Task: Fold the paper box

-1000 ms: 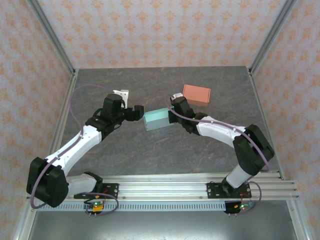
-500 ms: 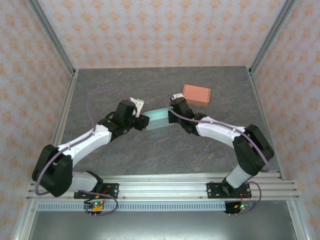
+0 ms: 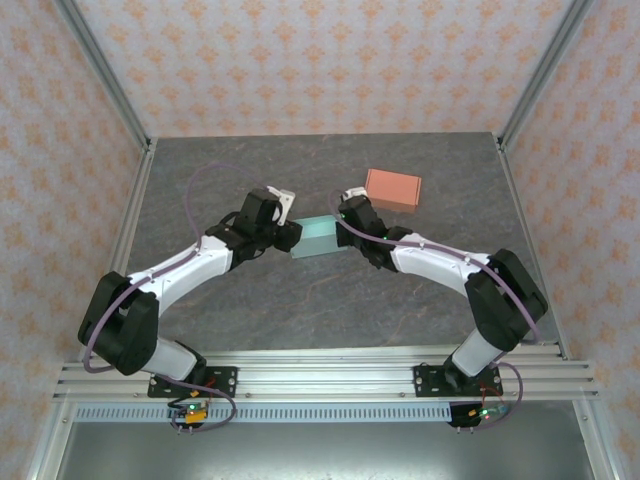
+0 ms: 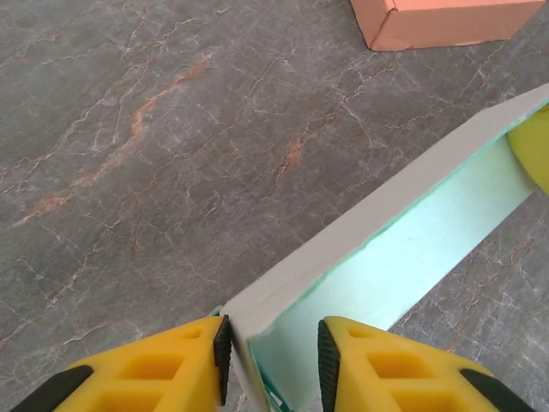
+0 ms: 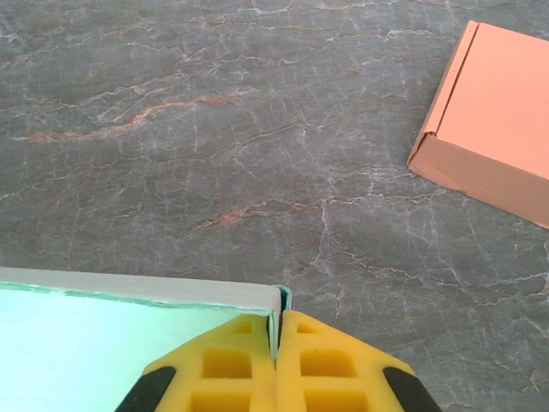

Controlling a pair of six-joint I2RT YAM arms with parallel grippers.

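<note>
The paper box (image 3: 320, 237) is a mint-green open carton, held above the grey stone table (image 3: 300, 300) between my two grippers. My left gripper (image 3: 290, 237) is at its left end. In the left wrist view the left gripper (image 4: 273, 356) straddles the box's (image 4: 412, 249) end wall: one pad touches the white outer face, while the other stands inside the box with a gap. My right gripper (image 3: 343, 228) holds the right end. In the right wrist view the right gripper (image 5: 276, 322) is shut on the thin end wall of the box (image 5: 103, 330).
A closed orange box (image 3: 393, 189) lies at the back right, just beyond the right gripper, and is seen again as the orange box (image 5: 497, 112) and the orange box (image 4: 446, 21). Metal frame posts and patterned walls enclose the table.
My left arm has swung right to the box's left end, and its jaws have narrowed around that end wall. The right arm and the box have stayed put.
</note>
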